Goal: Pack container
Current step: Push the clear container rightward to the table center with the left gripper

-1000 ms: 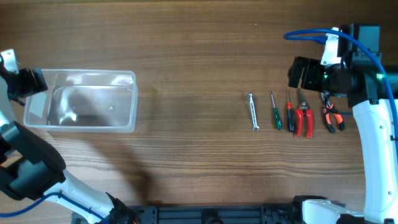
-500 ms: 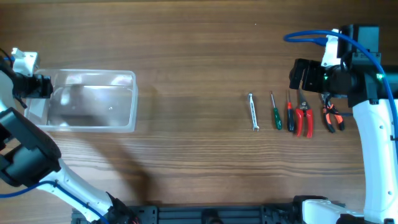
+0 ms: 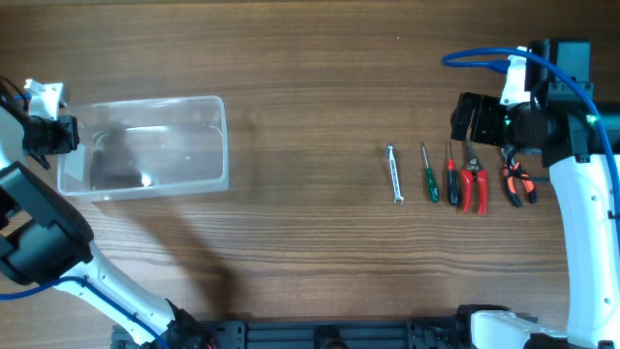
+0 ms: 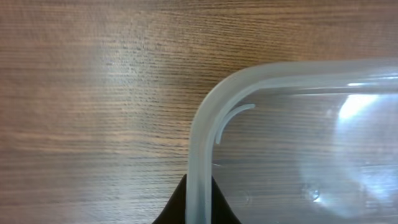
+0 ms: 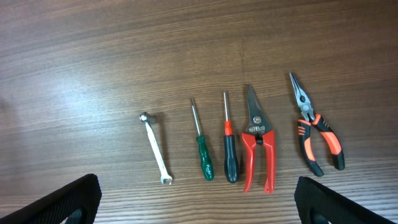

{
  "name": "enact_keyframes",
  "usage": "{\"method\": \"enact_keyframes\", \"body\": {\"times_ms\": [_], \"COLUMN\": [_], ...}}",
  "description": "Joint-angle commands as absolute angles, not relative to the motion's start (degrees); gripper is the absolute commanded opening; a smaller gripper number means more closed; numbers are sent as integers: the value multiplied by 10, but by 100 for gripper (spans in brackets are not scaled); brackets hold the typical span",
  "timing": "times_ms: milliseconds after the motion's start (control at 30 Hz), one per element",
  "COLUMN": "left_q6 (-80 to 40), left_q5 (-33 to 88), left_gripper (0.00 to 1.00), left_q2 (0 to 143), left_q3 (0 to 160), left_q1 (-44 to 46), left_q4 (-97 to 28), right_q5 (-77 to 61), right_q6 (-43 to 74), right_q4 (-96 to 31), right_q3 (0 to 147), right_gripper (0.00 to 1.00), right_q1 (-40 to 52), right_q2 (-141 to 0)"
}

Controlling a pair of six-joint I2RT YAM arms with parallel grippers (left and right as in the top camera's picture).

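Container (image 3: 155, 102) sits just right of the left tool (image 3: 64, 136), which clamps its left rim.

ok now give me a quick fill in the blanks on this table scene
The left tool grips the clear container by its ___.
Inside, the container is ___.
The right tool hangs with its jaws ___.
The screwdriver next to the wrench has a ___ handle.
Missing words: rim, empty, open, green.
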State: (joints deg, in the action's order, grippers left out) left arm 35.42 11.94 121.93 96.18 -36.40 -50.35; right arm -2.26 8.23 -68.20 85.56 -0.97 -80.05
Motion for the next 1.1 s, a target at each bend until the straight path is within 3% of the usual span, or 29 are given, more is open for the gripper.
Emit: {"method": "enact_keyframes", "body": {"times_ms": [0, 167, 333, 400, 467, 600, 867, 1067], "left_q6": [241, 128, 128, 123, 46, -75, -127, -129], "left_q5": [184, 280, 287, 249, 135, 19, -35, -50], "left_gripper": [4, 4, 4, 4, 4, 4, 4, 4], "left_q2": [1205, 1147, 1081, 1068, 1067, 1067, 1091, 1095], "left_q3": [966, 966, 966, 966, 966, 966, 948, 823], "left_q1": [-364, -337, -191, -89, 21, 143, 170, 156], "left_q4": [-526, -608, -698, -719, -707, -655, -643, -568], "right_q5": [-9, -15, -15, -15, -15, -15, -15, -15], "right_q6": [76, 77, 77, 77, 77, 77, 77, 77], "right_q4": [-683, -682, -682, -683, -683, -687, -695, -701], "right_q3": [865, 865, 865, 865, 865, 865, 865, 865], "right_gripper": [100, 100, 100, 100, 100, 100, 100, 100], "right_q1": [-13, -13, -13, -13, -13, -13, -13, -13], "right_q2": [-803, -803, -803, -803, -803, -803, -803, -803]}}
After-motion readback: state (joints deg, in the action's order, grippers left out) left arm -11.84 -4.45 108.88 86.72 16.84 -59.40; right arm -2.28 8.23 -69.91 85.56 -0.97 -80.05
